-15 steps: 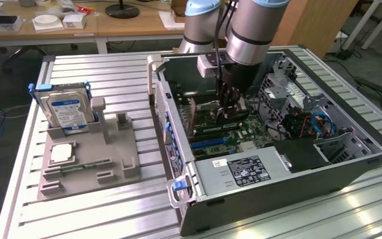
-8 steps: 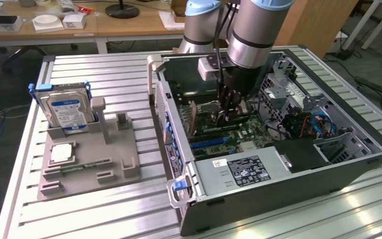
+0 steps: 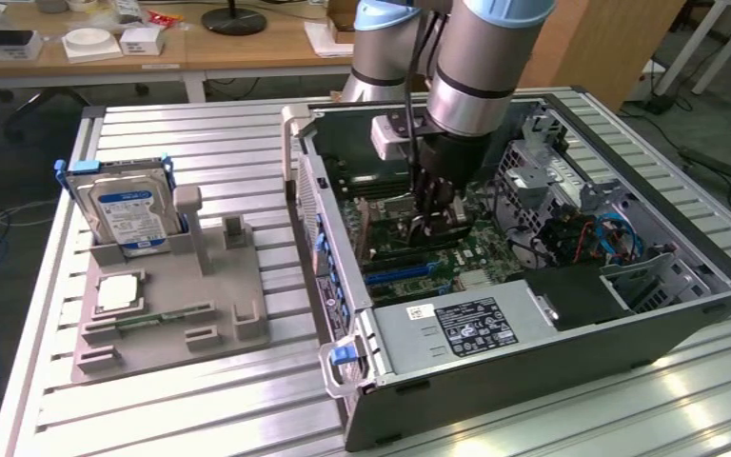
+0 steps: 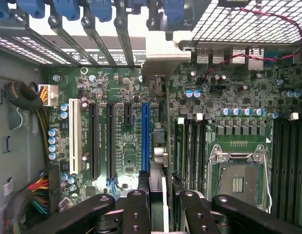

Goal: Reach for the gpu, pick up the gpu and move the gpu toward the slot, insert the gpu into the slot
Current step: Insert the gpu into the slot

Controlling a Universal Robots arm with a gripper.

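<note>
Exterior view first: where is the pincer (image 3: 432,214)?

— Middle of the frame, down inside the open computer case (image 3: 670,314), low over the motherboard (image 3: 474,255). The hard drive (image 3: 130,214) stands in its grey holder (image 3: 175,314) at the left of the frame, well apart.

And the gpu (image 4: 159,156)?

— Clamped in the pincer. The wrist view looks along it edge-on. It is a thin card pinched between the two black fingers (image 4: 136,209), running away from them to its metal bracket (image 4: 165,51) at the case's rear wall.

So the pincer is clenched on it, not released?

— Clenched on the card, yes, with a finger against each face.

What does the seating turn on?

— The card's line against the blue slot (image 4: 145,136). Its long axis runs parallel to that slot, so I judge no twist is wanted. But the card's edge lies just beside the slot, on the side toward the CPU socket (image 4: 237,180), not squarely over it as far as I can read.

How high above the slot?

— Cannot tell. Looking straight down the card hides any gap beneath it.

Is the gpu in yet?

— I judge not: the blue slot shows bare along its length.
</note>
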